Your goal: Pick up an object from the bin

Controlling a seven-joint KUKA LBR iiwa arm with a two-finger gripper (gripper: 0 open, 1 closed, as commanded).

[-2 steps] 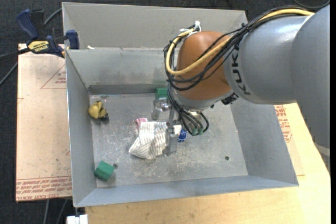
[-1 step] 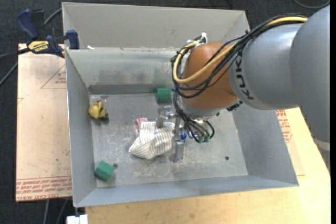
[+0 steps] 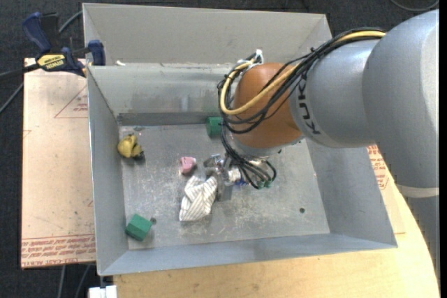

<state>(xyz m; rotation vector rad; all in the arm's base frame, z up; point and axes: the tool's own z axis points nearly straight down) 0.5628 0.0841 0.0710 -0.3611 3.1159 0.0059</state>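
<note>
My gripper is low in the middle of the bin, under the orange wrist cover, right at the upper right end of a crumpled white patterned cloth. The cloth lies on the bin floor and reaches up against the gripper's tip. A small pink piece sits just left of the gripper. A green block lies behind it by the back wall, partly hidden by the arm.
A yellow toy lies at the left near the back wall. Another green block rests in the front left corner. The arm and its cables cover the bin's right middle.
</note>
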